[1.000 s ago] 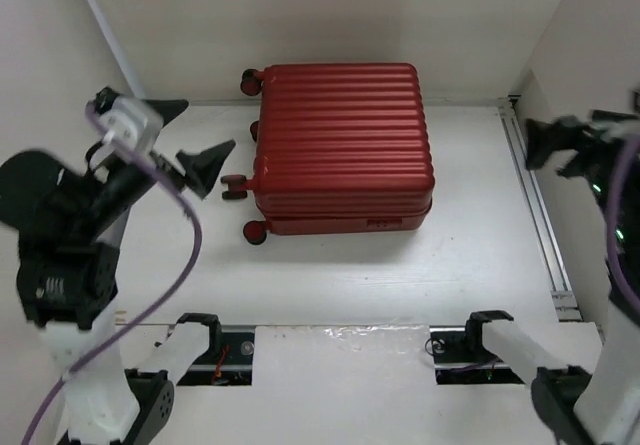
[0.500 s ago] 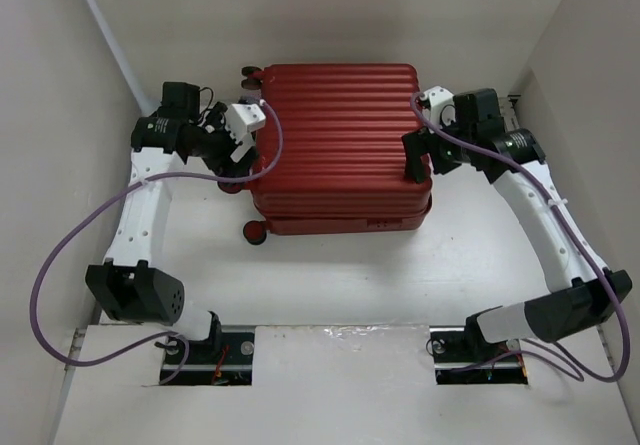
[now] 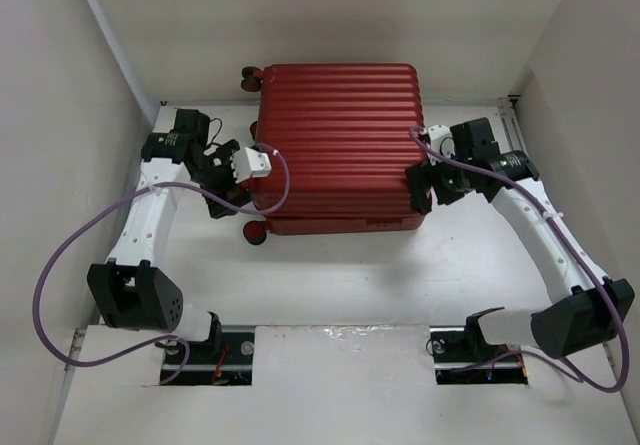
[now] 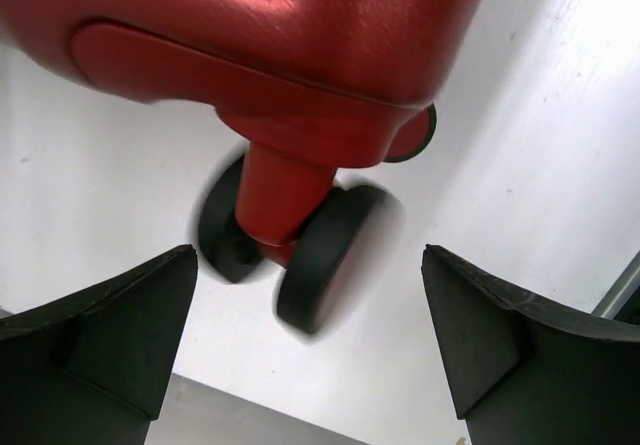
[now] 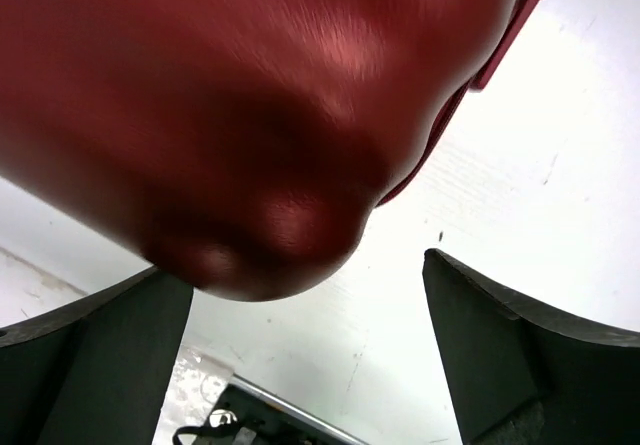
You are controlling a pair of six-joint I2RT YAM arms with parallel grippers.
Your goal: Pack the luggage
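Luggage (image 3: pixel 340 145) lay closed, far-centre on worktop (image 3: pixel 380 275). Left end effector (image 3: pixel 228 177) was spread beside a wheel (image 4: pixel 300 255). Right end effector (image 3: pixel 420 180) was spread at the near-right corner. Judged step: approach for opening. Next move calls for purchase on the lid seam.

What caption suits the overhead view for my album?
Closed dark-red suitcase flanked by two robot hands: left hand open at its wheels, right hand open at the opposite side.
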